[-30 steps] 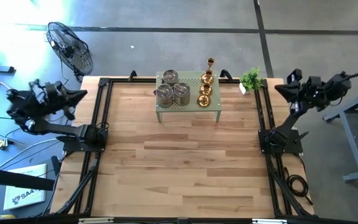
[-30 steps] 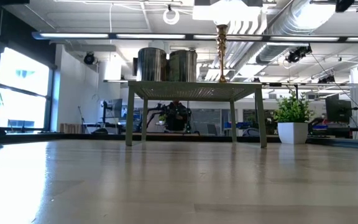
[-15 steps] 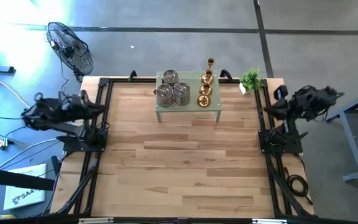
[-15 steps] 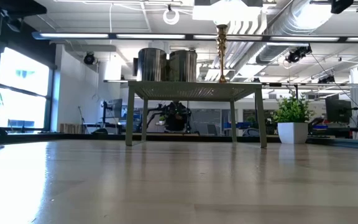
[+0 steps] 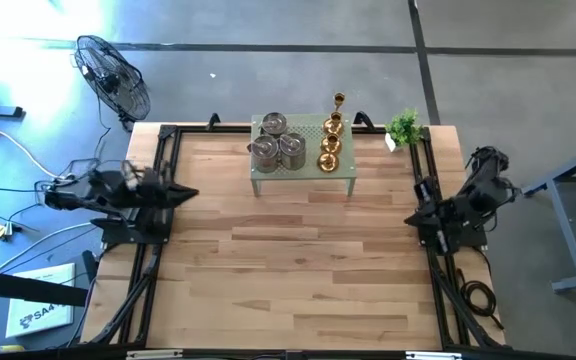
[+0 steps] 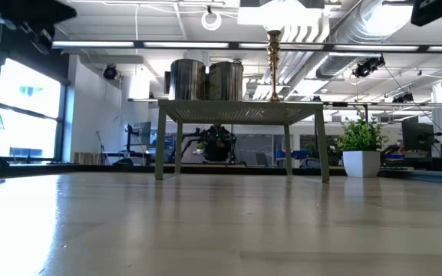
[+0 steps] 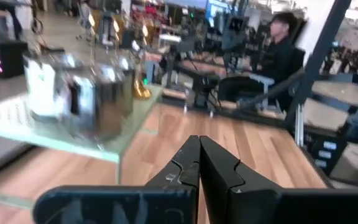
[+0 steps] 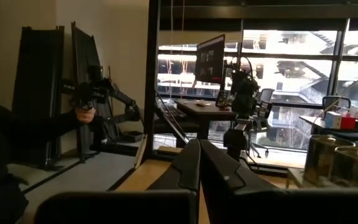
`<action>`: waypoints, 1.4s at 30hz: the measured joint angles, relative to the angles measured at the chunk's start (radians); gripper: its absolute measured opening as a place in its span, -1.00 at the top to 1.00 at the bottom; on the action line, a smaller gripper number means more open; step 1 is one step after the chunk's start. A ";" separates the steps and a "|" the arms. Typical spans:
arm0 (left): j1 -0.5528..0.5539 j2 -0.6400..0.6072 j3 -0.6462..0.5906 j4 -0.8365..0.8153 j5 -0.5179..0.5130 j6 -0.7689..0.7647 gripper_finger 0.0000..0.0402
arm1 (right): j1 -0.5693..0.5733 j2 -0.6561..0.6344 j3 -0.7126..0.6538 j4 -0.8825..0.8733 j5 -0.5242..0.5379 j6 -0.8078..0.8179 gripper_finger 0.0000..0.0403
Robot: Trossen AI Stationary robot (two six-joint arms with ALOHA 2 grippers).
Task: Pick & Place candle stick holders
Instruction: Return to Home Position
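Three silver-grey mugs and three gold candle stick holders stand on the green perforated stand (image 5: 308, 170) at the table's far middle. In the low view the silver mugs (image 6: 206, 79) and a tall gold holder (image 6: 273, 65) show on top of the stand (image 6: 240, 112). My left gripper (image 5: 190, 193) is shut and empty over the table's left edge. In its wrist view (image 7: 199, 155) it points past the silver mugs (image 7: 79, 93). My right gripper (image 5: 411, 218) is shut and empty at the table's right edge; it also shows in its wrist view (image 8: 199, 155).
A small green potted plant (image 5: 404, 127) stands at the far right, beside the stand. Black rails (image 5: 158, 200) run along the left and right sides. A fan (image 5: 113, 75) stands off the far left corner. A person (image 7: 278, 53) sits beyond the table. Bare wood lies in front of the stand.
My left gripper has swung from beyond the table's left edge toward the right and near, coming over the left edge. My right gripper has swung from the far right corner toward the near edge and inward over the right rail. The holders have stayed where they were.
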 joint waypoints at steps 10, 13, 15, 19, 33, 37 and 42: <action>0.000 -0.001 -0.260 0.284 0.156 0.075 1.00 | -0.103 0.000 -0.175 0.155 -0.096 0.051 1.00; 0.000 -0.003 -0.283 0.292 0.199 0.077 1.00 | -0.149 0.000 -0.190 0.150 -0.100 0.103 1.00; 0.000 -0.003 -0.295 0.294 0.237 0.076 1.00 | -0.182 0.000 -0.207 0.148 -0.115 0.122 1.00; 0.000 -0.003 -0.331 0.387 0.307 0.083 1.00 | -0.257 0.000 -0.225 0.146 -0.175 0.153 1.00; 0.000 -0.003 -0.438 0.556 0.406 0.107 1.00 | -0.521 0.002 -0.229 0.092 -0.410 0.233 1.00; 0.000 -0.003 -0.439 0.549 0.403 0.109 1.00 | -0.562 0.004 -0.272 0.158 -0.495 0.234 1.00; 0.000 -0.003 -0.440 0.581 0.379 0.107 1.00 | -0.603 0.027 -0.287 0.119 -0.480 0.269 1.00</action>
